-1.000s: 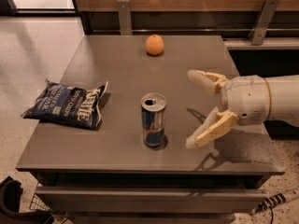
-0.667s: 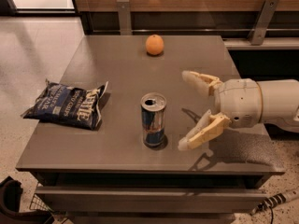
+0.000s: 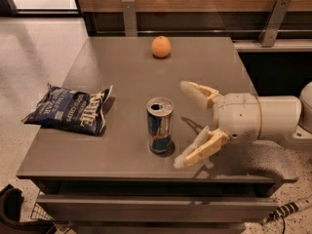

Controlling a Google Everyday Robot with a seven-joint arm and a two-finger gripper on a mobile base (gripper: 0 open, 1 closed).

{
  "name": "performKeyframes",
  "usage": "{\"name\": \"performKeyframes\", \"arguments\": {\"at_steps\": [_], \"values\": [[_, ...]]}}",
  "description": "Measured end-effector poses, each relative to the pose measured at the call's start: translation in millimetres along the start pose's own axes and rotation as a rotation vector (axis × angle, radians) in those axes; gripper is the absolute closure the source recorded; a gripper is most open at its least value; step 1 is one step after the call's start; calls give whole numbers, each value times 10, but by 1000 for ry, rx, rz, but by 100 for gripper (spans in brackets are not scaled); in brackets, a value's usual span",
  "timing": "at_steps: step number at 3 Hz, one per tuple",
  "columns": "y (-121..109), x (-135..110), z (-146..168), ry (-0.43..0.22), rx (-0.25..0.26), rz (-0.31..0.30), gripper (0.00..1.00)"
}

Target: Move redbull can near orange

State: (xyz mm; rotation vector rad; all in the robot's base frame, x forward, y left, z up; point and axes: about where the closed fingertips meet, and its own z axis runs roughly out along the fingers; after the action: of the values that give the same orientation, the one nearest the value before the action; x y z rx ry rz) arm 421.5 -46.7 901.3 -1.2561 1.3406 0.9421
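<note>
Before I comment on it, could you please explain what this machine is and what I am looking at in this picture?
This is a single camera view looking down on a grey table; where the camera is mounted is not on record. The white tube coming in from the right is the robot's one arm. At its end is the gripper: two cream fingers, spread wide open and holding nothing. It sits just right of the redbull can, which stands upright near the table's front, not touched. The orange lies near the far edge. A dark blue chip bag lies flat on the left.
</note>
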Motion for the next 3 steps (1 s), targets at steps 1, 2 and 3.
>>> {"name": "performKeyframes", "arguments": {"at_steps": [1, 2, 3], "values": [[94, 58, 168, 32, -34, -5, 0], [146, 67, 280, 47, -65, -10, 0], [163, 60, 313, 50, -74, -13, 11]]}}
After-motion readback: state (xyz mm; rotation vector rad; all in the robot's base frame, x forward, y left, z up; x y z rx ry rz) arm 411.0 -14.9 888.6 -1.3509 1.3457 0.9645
